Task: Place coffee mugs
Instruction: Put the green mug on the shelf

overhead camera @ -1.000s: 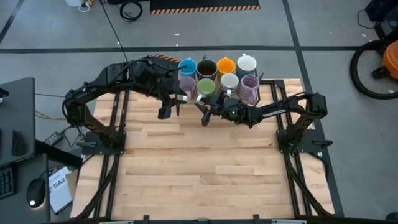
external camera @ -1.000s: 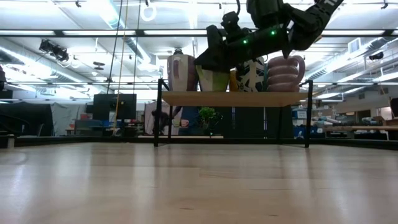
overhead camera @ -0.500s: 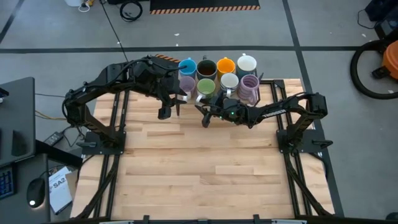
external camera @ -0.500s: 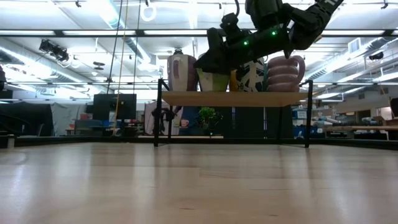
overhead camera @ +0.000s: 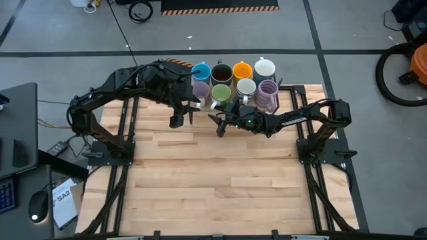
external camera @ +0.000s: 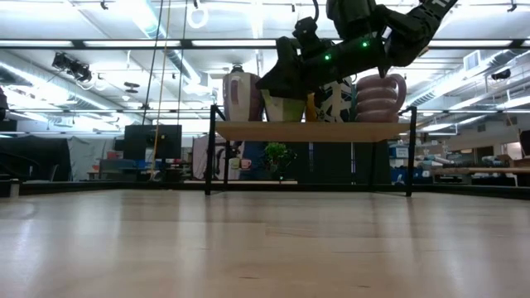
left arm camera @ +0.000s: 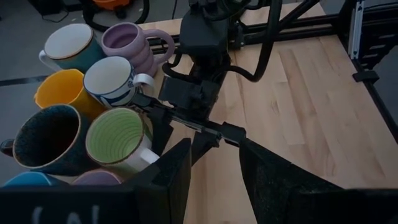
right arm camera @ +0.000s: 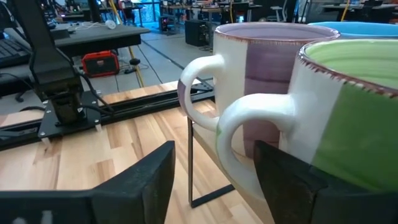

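Eight mugs stand in two rows on a raised wooden shelf (overhead camera: 293,93) at the table's far edge. Blue (overhead camera: 201,71), dark brown (overhead camera: 221,72), orange (overhead camera: 241,70) and white (overhead camera: 265,68) are behind. Lilac (overhead camera: 201,91), green (overhead camera: 221,93), white (overhead camera: 245,87) and ribbed lilac (overhead camera: 267,94) are in front. My right gripper (right arm camera: 214,186) is open just in front of the green mug (right arm camera: 354,106), its fingers on either side of that mug's handle (right arm camera: 249,121) without visibly touching it. My left gripper (left arm camera: 214,180) is open and hovers left of the shelf (overhead camera: 181,117).
The shelf stands on thin black metal legs (external camera: 211,153) above the tabletop. The near and middle parts of the wooden table (overhead camera: 227,180) show bare planks. The two grippers are close together in front of the shelf's left half. Black arm frames run along both table sides.
My right gripper has edged slightly toward the table's left in front of the green mug, staying open. The mugs and my left arm have kept still.
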